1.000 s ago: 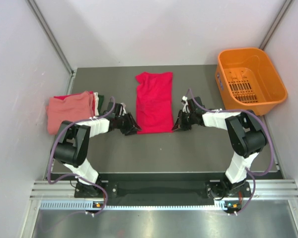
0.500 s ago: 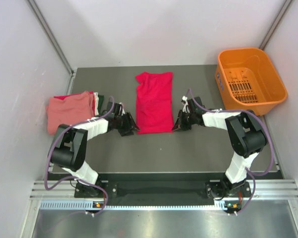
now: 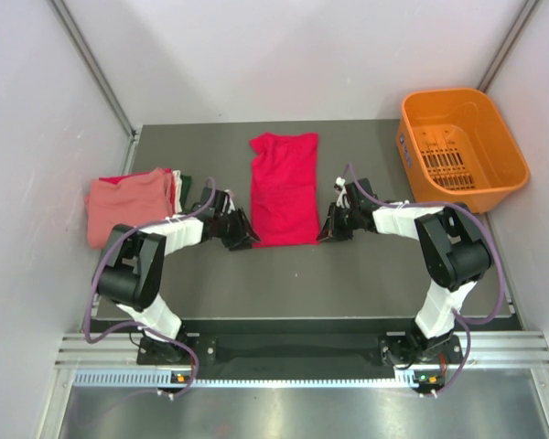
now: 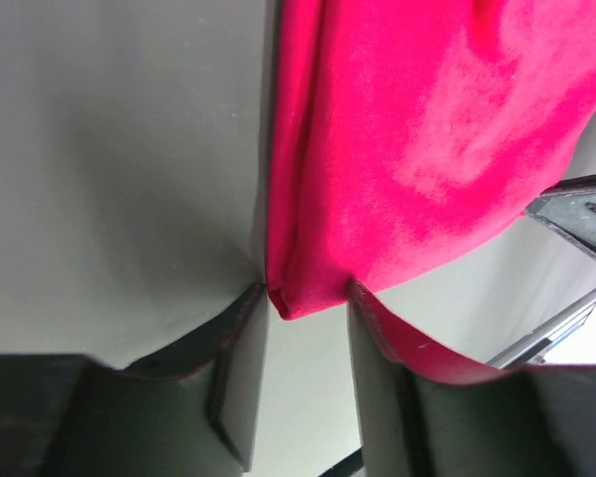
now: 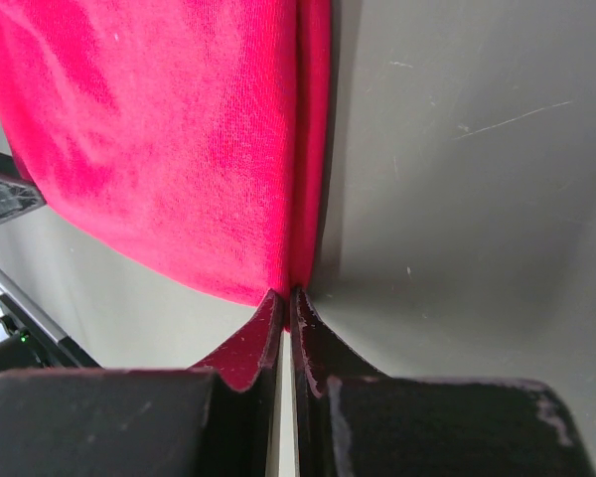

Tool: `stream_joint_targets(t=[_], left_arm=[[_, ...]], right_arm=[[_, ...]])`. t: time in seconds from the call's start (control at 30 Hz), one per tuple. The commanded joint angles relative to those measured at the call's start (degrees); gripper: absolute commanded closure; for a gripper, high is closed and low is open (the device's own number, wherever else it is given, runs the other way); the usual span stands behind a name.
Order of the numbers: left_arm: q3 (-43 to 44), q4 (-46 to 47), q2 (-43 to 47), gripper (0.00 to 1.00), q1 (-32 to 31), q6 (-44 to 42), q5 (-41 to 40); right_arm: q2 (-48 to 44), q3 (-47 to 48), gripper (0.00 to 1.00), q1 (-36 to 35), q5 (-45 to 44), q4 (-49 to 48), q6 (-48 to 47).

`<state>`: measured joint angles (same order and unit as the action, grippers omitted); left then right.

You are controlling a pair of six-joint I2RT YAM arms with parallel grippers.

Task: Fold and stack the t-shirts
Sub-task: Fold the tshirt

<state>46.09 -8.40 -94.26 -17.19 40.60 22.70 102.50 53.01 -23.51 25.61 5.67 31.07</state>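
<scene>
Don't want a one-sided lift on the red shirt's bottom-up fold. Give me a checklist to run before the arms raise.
1. Right gripper pinching the near right corner of the red t-shirt: ok, jaws closed on the cloth.
2. Left gripper pinching the near left corner: not ok, the corner sits between the fingers but the jaws stand apart.
3. Shirt lying flat in a narrow lengthwise fold: ok.
4. Both layers caught in each grip: cannot tell.
5. Pink-topped stack and orange basket apart from the shirt: ok.
</scene>
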Motion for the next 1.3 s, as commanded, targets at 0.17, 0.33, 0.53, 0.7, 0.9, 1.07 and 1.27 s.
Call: stream_joint_targets(t=[0.17, 0.33, 0.53, 0.7, 0.9, 1.07, 1.27], left_arm=[[-1.08, -1.27, -3.83, 0.78, -1.09, -1.31, -2.66], [-1.7, -1.7, -2.78, 1.0, -1.09, -2.28, -3.63], [-1.7, -4.95, 1.87, 1.0, -1.09, -2.98, -3.54], [-1.7, -9.08, 6.62, 1.0, -2.58, -3.69, -2.49], [-3.98, -14.62, 15.41, 1.0, -6.97, -2.54, -3.89], [-5.57, -18.56, 22.53, 1.0, -11.36, 0.53, -3.01], [-2.61, -25.66, 33.66, 1.0, -17.61, 5.54, -2.4]], right_arm=[[0.07, 1.39, 1.0, -0.22, -0.56, -0.05, -0.92], [-1.15, 0.52, 1.0, -0.4, -0.12, 0.13, -0.92], [-5.36, -1.85, 1.0, -0.75, 0.15, 0.92, -1.01], [-10.2, -4.76, 1.0, -1.8, 0.06, 2.41, -1.1], [-20.67, -11.34, 1.0, -3.21, -0.99, 4.61, -0.92], [-33.05, -17.5, 1.0, -4.44, -3.1, 9.79, -0.22], [-50.59, -19.02, 1.0, -5.32, -6.6, 20.48, 0.66]])
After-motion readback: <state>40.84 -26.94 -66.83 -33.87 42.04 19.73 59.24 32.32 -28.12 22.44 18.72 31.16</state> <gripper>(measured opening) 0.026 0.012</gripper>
